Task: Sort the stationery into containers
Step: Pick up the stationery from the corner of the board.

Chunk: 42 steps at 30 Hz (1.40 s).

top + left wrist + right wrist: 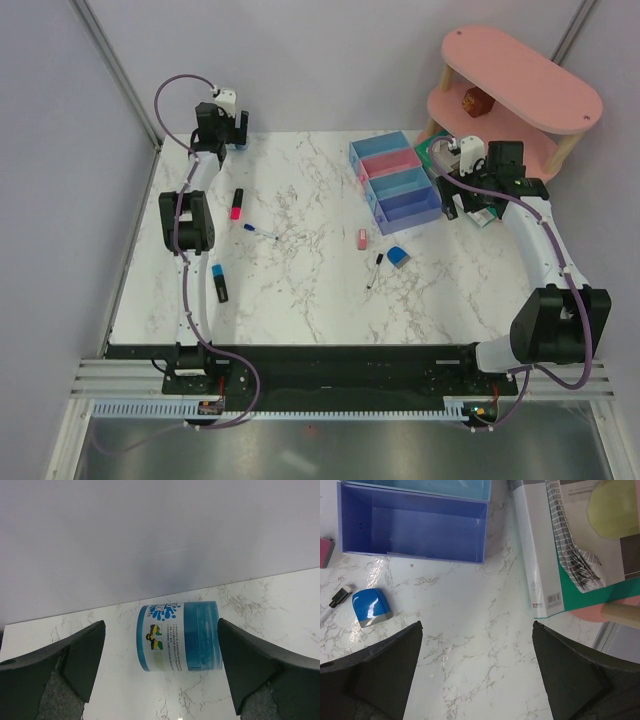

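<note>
The four joined bins, light blue (380, 148), pink (390, 163), blue (400, 183) and violet-blue (410, 207), stand at the back right. On the table lie a pink highlighter (236, 204), a blue highlighter (218, 281), a blue pen (262, 232), a black-capped pen (374, 270), a pink eraser (362, 239) and a blue cube (398, 256). My left gripper (224, 128) is open at the far left corner, with the blue-white tub (179, 636) lying on its side between the fingers (161, 622), apart from both. My right gripper (462, 200) is open and empty over bare table (477, 624), right of the violet-blue bin (415, 525) and cube (371, 607).
A green-rimmed flat tray (560, 555) lies just right of the right gripper. A pink two-tier shelf (520, 80) with a small brown block (474, 100) stands at the back right. The back wall rises close behind the tub.
</note>
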{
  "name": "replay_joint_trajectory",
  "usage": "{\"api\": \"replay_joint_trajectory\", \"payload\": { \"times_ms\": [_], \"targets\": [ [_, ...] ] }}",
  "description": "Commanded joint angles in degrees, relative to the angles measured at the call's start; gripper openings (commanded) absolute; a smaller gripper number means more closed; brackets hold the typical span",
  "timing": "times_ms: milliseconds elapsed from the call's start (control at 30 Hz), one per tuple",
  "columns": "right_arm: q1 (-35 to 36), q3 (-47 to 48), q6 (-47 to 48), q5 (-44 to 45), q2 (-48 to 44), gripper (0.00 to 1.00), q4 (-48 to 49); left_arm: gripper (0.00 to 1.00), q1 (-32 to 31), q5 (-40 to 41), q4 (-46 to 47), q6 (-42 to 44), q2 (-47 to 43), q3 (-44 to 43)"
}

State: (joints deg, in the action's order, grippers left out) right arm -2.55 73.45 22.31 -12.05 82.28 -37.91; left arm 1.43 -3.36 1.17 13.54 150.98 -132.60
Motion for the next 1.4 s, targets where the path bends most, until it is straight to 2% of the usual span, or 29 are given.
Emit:
{"api": "replay_joint_trajectory", "payload": {
  "times_ms": [0, 567, 833, 1367],
  "targets": [
    [-0.09, 3.28, -0.33, 0.37, 0.86, 0.98, 0.3, 1.0, 0.41, -2.09, -0.82, -0.54, 1.16, -3.72],
    [-0.09, 5.04, -0.95, 0.19, 0.69, 0.98, -0.32, 1.0, -0.73, -4.11, -7.76, -0.8, -0.51, -3.28],
    [-0.09, 5.3, -1.03, 0.1, 0.69, 0.98, -0.41, 1.0, -0.73, -2.62, -9.78, -1.41, -1.04, -3.28],
    [-0.09, 5.74, -1.47, 0.36, 0.16, 0.98, -0.58, 1.0, -0.82, -10.52, -10.04, 7.81, 1.69, -5.83]
  ]
}}
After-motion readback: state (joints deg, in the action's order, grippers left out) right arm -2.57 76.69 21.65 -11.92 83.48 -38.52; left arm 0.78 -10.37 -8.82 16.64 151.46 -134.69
